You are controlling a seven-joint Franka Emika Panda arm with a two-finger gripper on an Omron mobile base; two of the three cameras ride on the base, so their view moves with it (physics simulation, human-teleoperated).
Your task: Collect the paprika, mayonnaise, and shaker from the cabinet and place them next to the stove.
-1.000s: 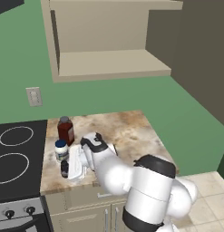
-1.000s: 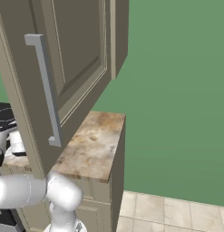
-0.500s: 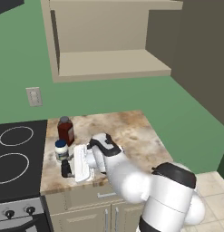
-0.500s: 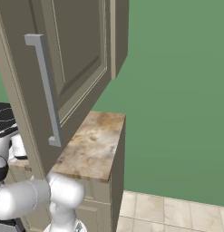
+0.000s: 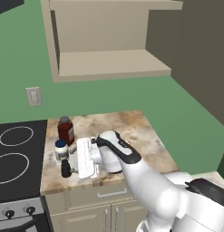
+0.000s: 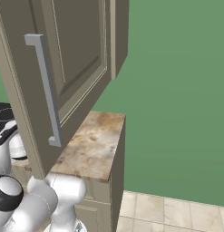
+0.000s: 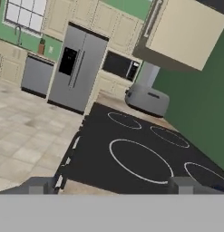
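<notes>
- The white arm (image 5: pixel 145 181) comes up from the bottom right in the left base view. It bends low over the table (image 5: pixel 131 131) and reaches left, toward the stove.
- The hand is flat and white, and it is turned on its side just above the table. The fingers (image 5: pixel 73 164) point left at the three small things. In the hand view the two dark finger tips (image 7: pixel 43 186) sit far apart with nothing between them, so the fingers are open.
- The cabinet (image 5: pixel 109 68) hangs on the green wall above the table. It is beige, has an open door, and its shelf is bare.
- The stove (image 5: pixel 16 158) is flat and black with white rings. It has a grey front with black knobs. It sits right next to the left end of the table.
- The paprika (image 5: pixel 65 130) is a tall red-brown bottle with a dark cap. It stands up straight on the table near the stove.
- The mayonnaise (image 5: pixel 61 150) is a short white jar with a dark blue lid. It stands just in front of the paprika.
- The shaker (image 5: pixel 65 168) is small and all black. It stands in front of the mayonnaise, right by the fingers. I cannot tell if it touches them.
</notes>
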